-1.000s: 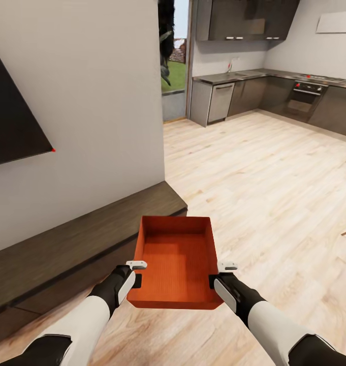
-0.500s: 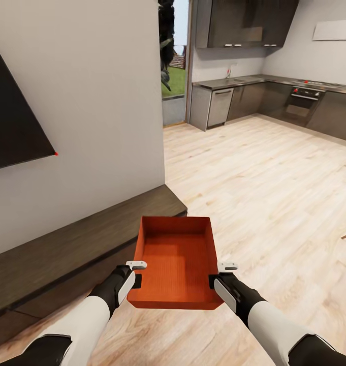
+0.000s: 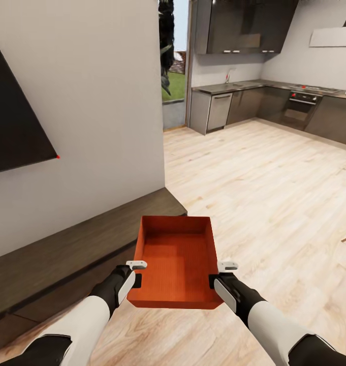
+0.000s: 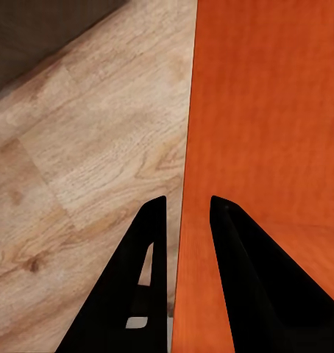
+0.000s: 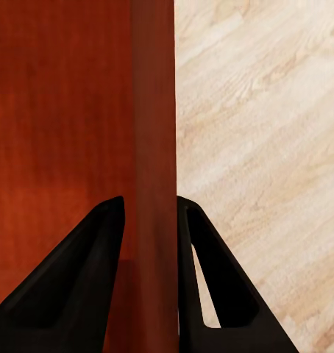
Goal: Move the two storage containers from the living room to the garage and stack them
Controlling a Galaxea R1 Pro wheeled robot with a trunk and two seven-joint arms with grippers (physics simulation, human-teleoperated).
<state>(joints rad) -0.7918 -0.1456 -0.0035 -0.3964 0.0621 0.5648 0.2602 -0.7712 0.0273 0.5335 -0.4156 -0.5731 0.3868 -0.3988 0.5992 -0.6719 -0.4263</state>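
An orange-red storage container sits in the lower centre of the head view, held off the light wood plank floor between the two arms. The left gripper pinches the container's left wall near its near corner; in the left wrist view its two dark fingers stand narrowly apart with the wall's edge between them. The right gripper clamps the opposite wall, and the right wrist view shows its fingers straddling the orange rim, one inside the bin and one outside. At the left of the frame a long dark low cabinet runs along a pale wall below the corner of a black TV. A kitchen with dark units fills the upper right.
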